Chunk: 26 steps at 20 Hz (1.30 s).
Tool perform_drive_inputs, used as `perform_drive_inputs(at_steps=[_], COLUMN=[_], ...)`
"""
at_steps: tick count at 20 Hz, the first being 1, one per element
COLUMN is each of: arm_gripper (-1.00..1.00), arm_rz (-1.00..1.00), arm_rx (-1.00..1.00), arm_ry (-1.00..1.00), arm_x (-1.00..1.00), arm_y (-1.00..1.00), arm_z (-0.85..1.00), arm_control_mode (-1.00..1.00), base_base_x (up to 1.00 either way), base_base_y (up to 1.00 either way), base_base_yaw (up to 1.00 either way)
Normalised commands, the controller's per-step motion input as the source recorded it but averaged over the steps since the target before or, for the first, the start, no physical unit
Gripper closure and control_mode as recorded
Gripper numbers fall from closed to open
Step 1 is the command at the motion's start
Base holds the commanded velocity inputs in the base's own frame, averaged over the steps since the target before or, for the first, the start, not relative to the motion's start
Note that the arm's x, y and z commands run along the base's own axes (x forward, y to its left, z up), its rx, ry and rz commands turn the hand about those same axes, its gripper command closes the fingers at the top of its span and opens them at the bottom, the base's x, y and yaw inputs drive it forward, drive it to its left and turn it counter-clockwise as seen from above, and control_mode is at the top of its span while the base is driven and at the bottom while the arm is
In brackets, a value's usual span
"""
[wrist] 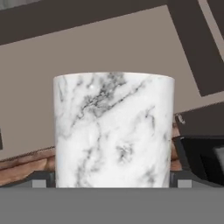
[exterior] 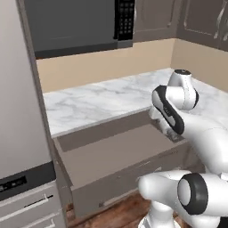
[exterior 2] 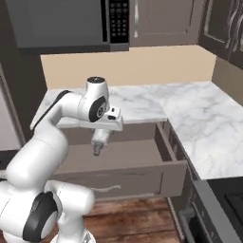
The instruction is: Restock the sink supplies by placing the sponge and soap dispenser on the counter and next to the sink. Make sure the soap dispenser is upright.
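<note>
White arm (exterior 2: 45,137) rose from base, elbow bent, forearm reaching forward over open brown drawer (exterior 2: 142,159) below front edge of marble surface (exterior 2: 209,123). Wrist turned down, hand pointing straight into drawer near its left-middle. Fingers (wrist: 39,183) stood spread wide, flanking soap dispenser (wrist: 113,131), a marbled white-grey cylinder seen side-on close to camera. Fingers held it. Pump head hidden. Dispenser hung just under hand (exterior 2: 98,151), at about drawer's top edge.
</note>
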Motion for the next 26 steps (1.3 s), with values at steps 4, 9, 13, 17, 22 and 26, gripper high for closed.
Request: perform_drive_inputs(at_steps=[4,9,13,17,22,26], arm_gripper=[1.0,1.0,1.0,1.0,1.0,1.0], arm_rz=[0.0,0.0,0.0,0.0,0.0,0.0], arm_rx=[0.0,0.0,0.0,0.0,0.0,0.0], arm_ry=[0.0,0.0,0.0,0.0,0.0,0.0], arm_x=[0.0,0.0,0.0,0.0,0.0,0.0], arm_y=[0.0,0.0,0.0,0.0,0.0,0.0], arm_z=[0.0,0.0,0.0,0.0,0.0,0.0], arm_control_mode=[1.0,1.0,1.0,1.0,1.0,1.0], base_base_x=[-0.02,-0.01,0.0,0.0,0.0,0.0], base_base_y=[0.25,0.24,0.15,0.01,0.0,0.0], base_base_yaw=[-0.58,-0.63,-0.66,-0.68,-0.68,-0.65])
